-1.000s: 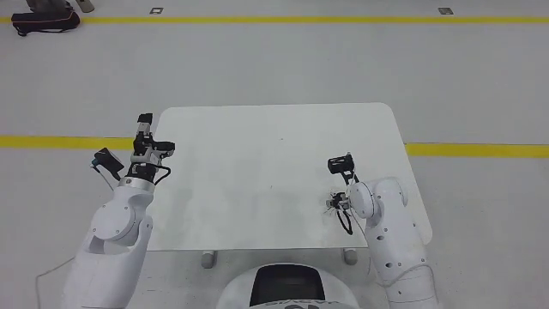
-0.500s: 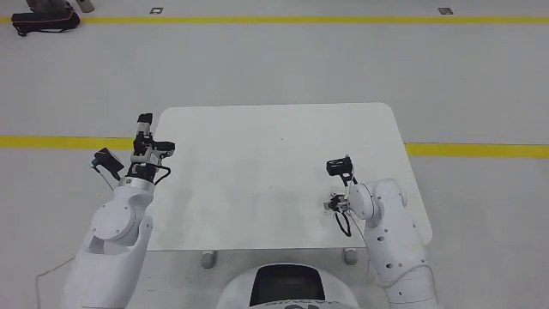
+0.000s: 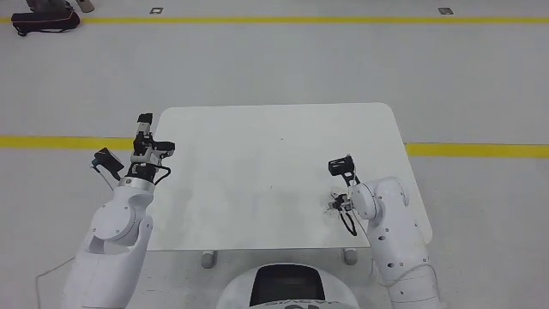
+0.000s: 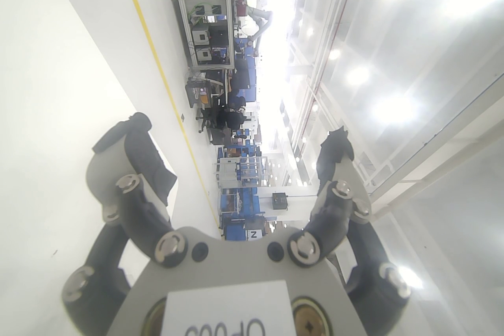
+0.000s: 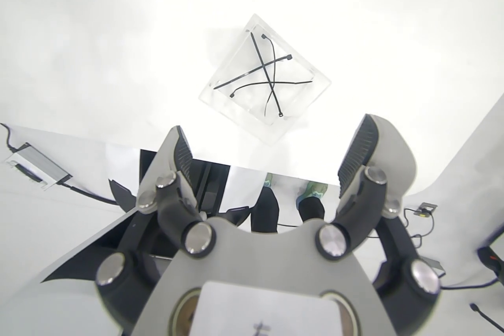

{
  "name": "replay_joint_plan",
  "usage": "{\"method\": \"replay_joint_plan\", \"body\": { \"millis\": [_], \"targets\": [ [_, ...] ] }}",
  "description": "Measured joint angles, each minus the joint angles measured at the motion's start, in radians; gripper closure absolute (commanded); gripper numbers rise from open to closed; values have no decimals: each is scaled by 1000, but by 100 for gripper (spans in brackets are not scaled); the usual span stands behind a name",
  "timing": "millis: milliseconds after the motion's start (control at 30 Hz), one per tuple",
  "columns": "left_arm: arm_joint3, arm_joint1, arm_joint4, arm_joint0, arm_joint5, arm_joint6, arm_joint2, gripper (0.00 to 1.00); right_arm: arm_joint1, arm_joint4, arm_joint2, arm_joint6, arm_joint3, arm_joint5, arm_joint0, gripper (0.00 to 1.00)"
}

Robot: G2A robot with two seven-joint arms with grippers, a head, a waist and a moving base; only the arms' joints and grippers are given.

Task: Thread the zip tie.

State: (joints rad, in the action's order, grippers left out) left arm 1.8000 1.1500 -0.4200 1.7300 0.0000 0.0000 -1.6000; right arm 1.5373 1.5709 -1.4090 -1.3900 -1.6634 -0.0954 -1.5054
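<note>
Near table edge (image 5: 118, 129), zip ties (image 5: 268, 72)

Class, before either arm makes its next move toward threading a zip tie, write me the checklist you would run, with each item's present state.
1. Zip ties in the clear tray on the table: ok, several black ones.
2. One tie lying free of the rest: not ok, they cross each other.
3. Right gripper, jaws apart and empty: ok.
4. Right gripper facing the tray: ok.
5. Left gripper, jaws apart and empty: ok.
6. Left gripper pointed at the tray: not ok, it faces the room.
</note>
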Motion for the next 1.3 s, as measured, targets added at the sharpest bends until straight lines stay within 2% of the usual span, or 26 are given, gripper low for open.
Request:
{"method": "replay_joint_plan", "body": {
  "millis": [100,133,167,267,367,400,667,733,800,967,1067,1300],
  "targets": [
    [0,0,0,0,0,0,0,0,-12,-1,7,0,18,12,14,0],
    [0,0,0,0,0,0,0,0,-15,-1,12,0,21,20,18,10],
    [0,0,0,0,0,0,0,0,-19,-1,18,0,26,31,22,25],
    [0,0,0,0,0,0,0,0,-25,-1,36,0,35,52,29,30],
    [0,0,0,0,0,0,0,0,-31,-1,47,0,39,66,31,49],
    [0,0,0,0,0,0,0,0,-33,-1,49,0,37,69,31,51],
    [0,0,0,0,0,0,0,0,-47,-1,54,0,-10,73,1,57],
    [0,0,0,0,0,0,0,0,-49,-1,56,0,-16,73,-3,61],
    [0,0,0,0,0,0,0,0,-50,-1,60,0,-10,77,-2,61],
    [0,0,0,0,0,0,0,0,-50,-8,76,0,19,88,18,71],
    [0,0,0,0,0,0,0,0,-51,-12,80,0,25,103,23,72],
    [0,0,0,0,0,0,0,0,-54,-10,91,0,57,119,33,66]
  ]
}}
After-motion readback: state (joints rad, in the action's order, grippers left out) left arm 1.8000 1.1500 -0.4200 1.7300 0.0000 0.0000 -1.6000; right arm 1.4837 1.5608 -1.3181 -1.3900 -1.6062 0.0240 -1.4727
